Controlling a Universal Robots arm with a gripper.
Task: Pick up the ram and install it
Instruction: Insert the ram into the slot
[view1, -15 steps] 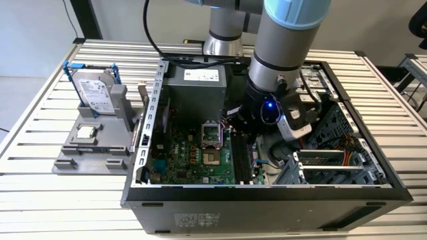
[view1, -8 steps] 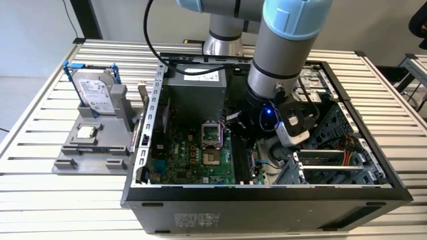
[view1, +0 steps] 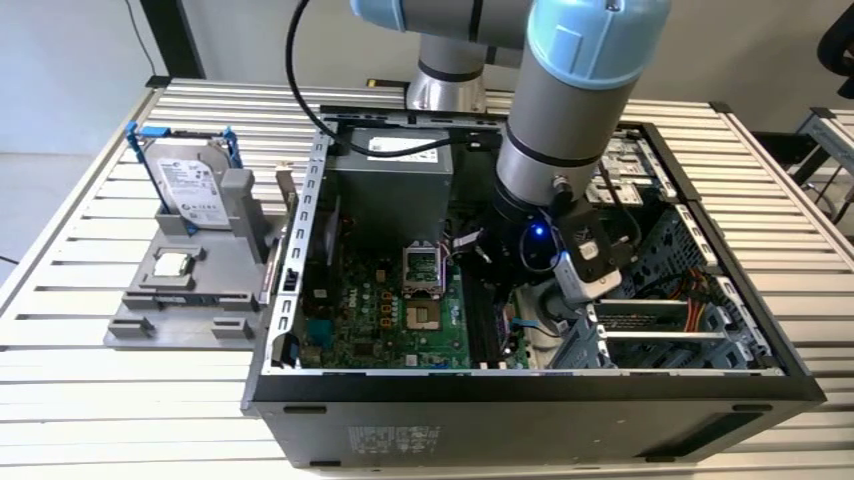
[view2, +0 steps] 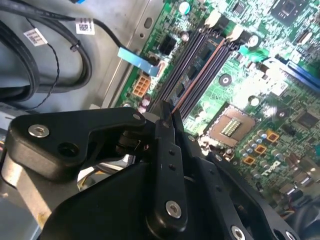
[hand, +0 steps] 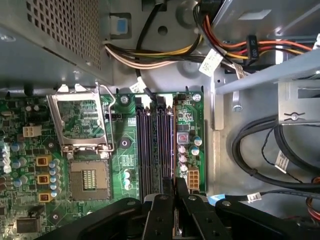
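A: Where is the ram (view2: 197, 70)?
B: In the second wrist view it stands on edge along the slots (view2: 187, 62), one end pinched between the nearly closed fingers (view2: 165, 130).
A: And in the exterior view?
B: The fingers (view1: 534, 300) are inside the case (view1: 534, 385), at three o'clock from the socket (view1: 423, 265).

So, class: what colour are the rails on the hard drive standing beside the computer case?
Blue rails on the silver hard drive, clearest in the exterior view.
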